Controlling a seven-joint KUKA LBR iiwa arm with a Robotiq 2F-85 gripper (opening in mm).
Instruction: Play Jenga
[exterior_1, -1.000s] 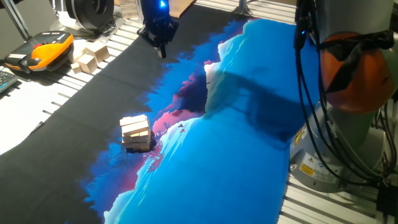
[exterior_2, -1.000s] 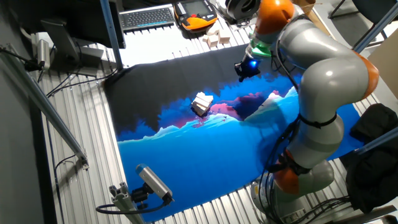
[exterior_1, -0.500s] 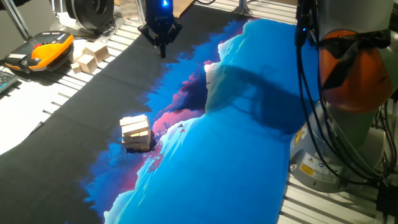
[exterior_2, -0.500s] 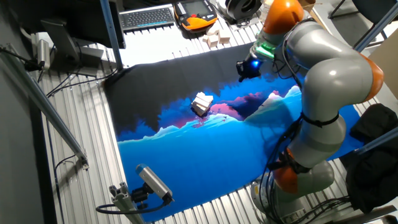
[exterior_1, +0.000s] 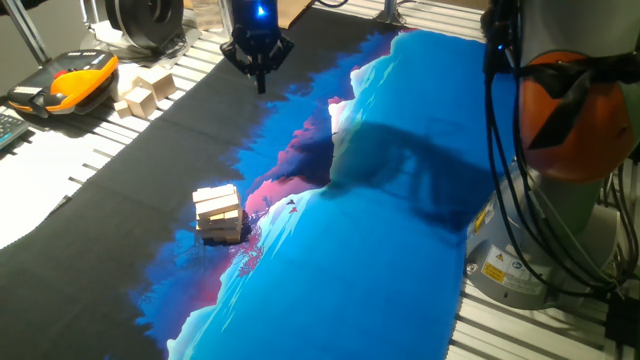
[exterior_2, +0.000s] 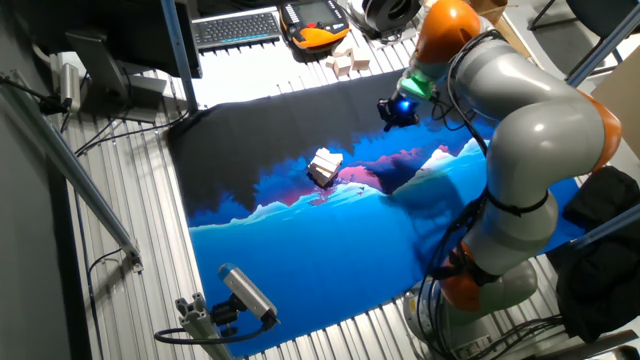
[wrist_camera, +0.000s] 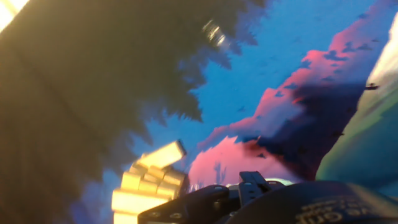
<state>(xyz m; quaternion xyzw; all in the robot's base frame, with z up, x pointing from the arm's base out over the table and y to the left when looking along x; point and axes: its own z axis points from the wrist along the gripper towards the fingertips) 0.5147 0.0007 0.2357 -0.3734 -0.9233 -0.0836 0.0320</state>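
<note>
Keeps the gripper (exterior_1: 262, 72) in place over the dark part of the mat (exterior_1: 180, 150), swings the grey and orange arm (exterior_2: 520, 120) round above it, and drags the arm's shadow (exterior_1: 420, 170) across the blue.

Pale light-wood Jenga tower (exterior_1: 218, 213) on a cloth (exterior_1: 380, 250) printed in bright blue, pink and black, with jagged edges between the colours. Black gripper (exterior_1: 260, 72) with a blue light above. Grey arm (exterior_2: 520, 110) with orange joints. Loose blocks (exterior_1: 145, 90), pale wood too. Orange-and-black pendant (exterior_1: 65, 80).
</note>
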